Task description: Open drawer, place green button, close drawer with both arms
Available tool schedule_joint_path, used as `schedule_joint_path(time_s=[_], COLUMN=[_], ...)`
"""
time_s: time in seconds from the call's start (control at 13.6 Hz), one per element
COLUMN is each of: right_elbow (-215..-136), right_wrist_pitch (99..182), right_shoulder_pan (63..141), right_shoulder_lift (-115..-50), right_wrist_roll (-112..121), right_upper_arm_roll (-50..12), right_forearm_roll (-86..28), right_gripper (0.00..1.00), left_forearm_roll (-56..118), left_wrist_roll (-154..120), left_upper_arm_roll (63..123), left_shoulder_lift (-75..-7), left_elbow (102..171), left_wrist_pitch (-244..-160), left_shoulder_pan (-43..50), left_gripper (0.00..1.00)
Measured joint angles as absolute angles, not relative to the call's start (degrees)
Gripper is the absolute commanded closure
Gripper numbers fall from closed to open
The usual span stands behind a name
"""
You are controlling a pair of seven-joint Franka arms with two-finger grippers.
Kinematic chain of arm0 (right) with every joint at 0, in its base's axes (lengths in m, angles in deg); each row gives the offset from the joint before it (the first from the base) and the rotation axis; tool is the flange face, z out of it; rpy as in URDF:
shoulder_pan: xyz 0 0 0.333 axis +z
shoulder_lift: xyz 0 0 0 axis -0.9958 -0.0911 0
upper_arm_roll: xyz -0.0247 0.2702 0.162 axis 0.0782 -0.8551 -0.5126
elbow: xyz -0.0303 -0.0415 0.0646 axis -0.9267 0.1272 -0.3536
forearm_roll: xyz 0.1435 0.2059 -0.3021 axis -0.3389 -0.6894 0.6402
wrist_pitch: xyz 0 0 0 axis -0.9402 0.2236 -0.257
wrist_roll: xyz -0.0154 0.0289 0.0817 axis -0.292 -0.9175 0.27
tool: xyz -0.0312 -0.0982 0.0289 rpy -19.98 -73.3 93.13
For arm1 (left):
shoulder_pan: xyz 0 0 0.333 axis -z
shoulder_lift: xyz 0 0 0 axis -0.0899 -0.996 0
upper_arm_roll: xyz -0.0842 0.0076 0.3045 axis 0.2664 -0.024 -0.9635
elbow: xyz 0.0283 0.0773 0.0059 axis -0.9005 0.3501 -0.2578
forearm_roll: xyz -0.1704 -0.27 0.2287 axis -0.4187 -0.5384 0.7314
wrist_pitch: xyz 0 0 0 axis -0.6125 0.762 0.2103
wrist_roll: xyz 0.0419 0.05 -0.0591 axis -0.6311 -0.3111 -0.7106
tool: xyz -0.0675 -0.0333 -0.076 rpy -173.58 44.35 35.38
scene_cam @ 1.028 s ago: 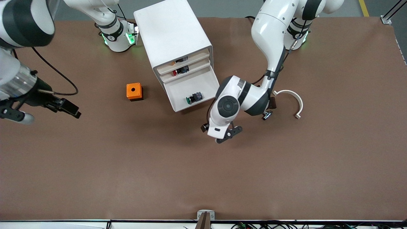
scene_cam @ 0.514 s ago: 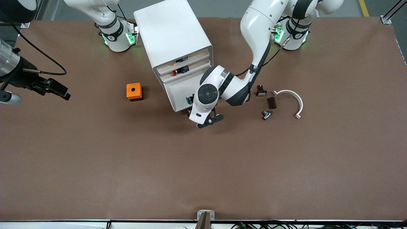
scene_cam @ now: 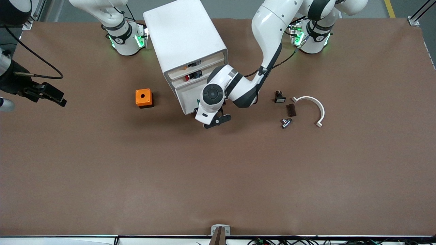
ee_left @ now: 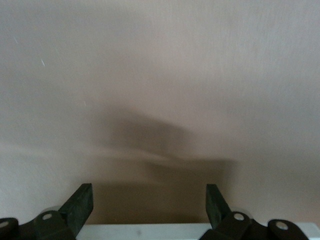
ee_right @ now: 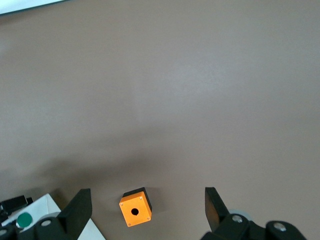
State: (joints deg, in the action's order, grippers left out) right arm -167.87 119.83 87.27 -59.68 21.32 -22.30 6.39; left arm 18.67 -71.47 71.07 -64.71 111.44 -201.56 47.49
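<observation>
Left gripper [ee_left: 147, 200]: jaws wide apart, nothing between them — the white front edge of the drawer [scene_cam: 186, 102] lies just under the fingertips in the left wrist view. In the front view this gripper [scene_cam: 207, 119] sits at the drawer's front, low over the table.

Right gripper [ee_right: 145, 205]: jaws spread, empty, up in the air at the right arm's end of the table; that arm waits.

Button [ee_right: 23, 219]: its green cap shows in the right wrist view, lying in the drawer. In the front view the left arm's wrist hides nearly all of it.

Drawer: pulled out from the cabinet [scene_cam: 182, 37], third tray down — apparently only the closing push is left.

Other trays: the two above stand slightly open; one holds a red-capped part [scene_cam: 188, 78], the top one something small and dark, too small to tell.

Risk: a push off-centre could skew the drawer in its slot and jam it, or slide the whole cabinet, since nothing steadies it.

Risk: spread fingers could ride over the drawer's lip instead of pressing it.

Table: orange cube [scene_cam: 143, 97] near the cabinet.
</observation>
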Motion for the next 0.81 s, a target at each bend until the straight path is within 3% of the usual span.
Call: schedule_joint_path(time_s=[0.37,0.81], right_elbow=[-167.68,-167.04], right_wrist_pitch=[119.80,119.49], right_shoulder_pan=[82.50,82.61], right_shoulder_lift=[-59.68,-59.68], right_wrist_roll=[20.70,20.53], right_upper_arm_roll=[-27.56,-28.09], right_forearm_roll=[6.48,9.79], right_gripper=[0.00,0.00], left_forearm_roll=[15.69,12.99], left_wrist_roll=[-74.33,-75.42], left_upper_arm_roll=[75.64,78.23], left_shoulder_lift=[-64.73,-64.73], left_elbow=[112.39,113.24], left_wrist_pitch=[-201.56,-201.54], left_shoulder_pan=[47.63,47.64], left_gripper=[0.01,0.00])
